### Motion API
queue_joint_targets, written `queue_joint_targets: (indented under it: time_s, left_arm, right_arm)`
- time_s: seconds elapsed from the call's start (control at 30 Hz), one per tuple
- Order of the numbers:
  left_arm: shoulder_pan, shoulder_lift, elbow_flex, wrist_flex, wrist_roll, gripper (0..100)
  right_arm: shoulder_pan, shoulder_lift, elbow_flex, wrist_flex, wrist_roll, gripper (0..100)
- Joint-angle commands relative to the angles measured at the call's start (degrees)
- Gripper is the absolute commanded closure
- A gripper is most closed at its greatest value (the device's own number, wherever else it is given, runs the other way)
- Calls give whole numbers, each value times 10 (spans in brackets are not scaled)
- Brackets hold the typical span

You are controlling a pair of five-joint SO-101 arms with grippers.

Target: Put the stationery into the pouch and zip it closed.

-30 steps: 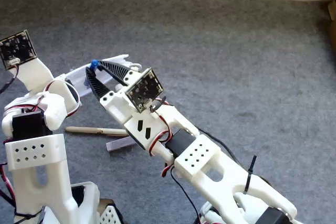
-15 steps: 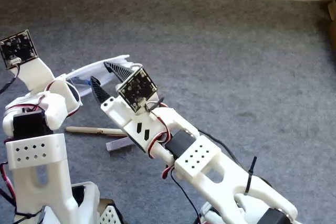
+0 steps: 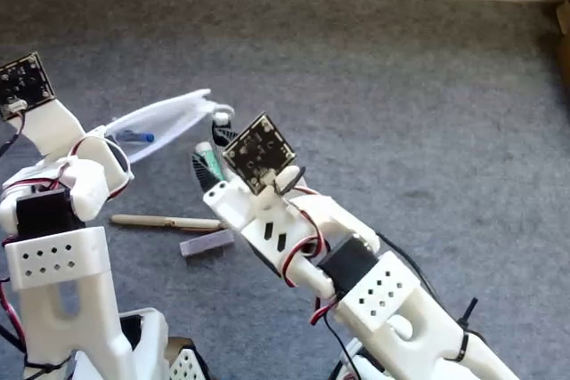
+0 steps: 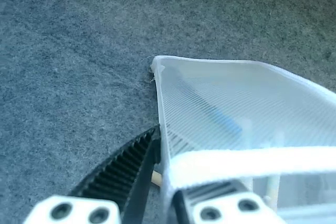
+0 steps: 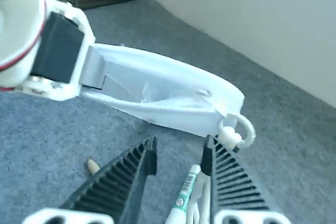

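The white mesh pouch (image 3: 165,117) is held up off the carpet, its mouth towards the right arm. My left gripper (image 4: 163,148) is shut on the pouch's (image 4: 236,108) edge. A blue pen (image 3: 135,137) lies inside it, visible through the mesh (image 4: 227,123). My right gripper (image 5: 180,146) stands open just short of the pouch's (image 5: 157,90) mouth and its zipper ring (image 5: 239,132). A green and white pen (image 5: 185,195) lies on the carpet between its fingers, apart from them. In the high view this pen (image 3: 212,157) sits by the right gripper (image 3: 207,171).
A wooden stick (image 3: 165,221) and a small lilac eraser (image 3: 207,244) lie on the grey carpet between the two arm bases. The stick's tip (image 5: 93,166) shows beside the right gripper. A pale wall runs along the far edge.
The right gripper let the blue pen go into the pouch and drew back from its mouth. It now hangs over the green pen. The pouch stayed at the same height.
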Motion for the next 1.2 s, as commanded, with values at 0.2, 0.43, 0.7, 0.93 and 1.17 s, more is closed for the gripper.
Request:
queue_joint_targets:
  time_s: [0.2, 0.43, 0.7, 0.93, 1.17]
  left_arm:
    - [-68, -20, -12, -4, 5, 994]
    - [-87, -20, -12, -4, 6, 994]
    - [-87, -20, -11, -4, 6, 994]
    - [-87, -20, -11, -4, 5, 994]
    - [-87, -20, -10, -4, 5, 994]
  right_arm:
    - [95, -20, -35, 74, -34, 854]
    - [110, 44, -53, 84, -34, 854]
    - [122, 261, -149, 85, -36, 854]
    - [123, 409, -233, 85, -76, 854]
    - [123, 506, -293, 85, -77, 854]
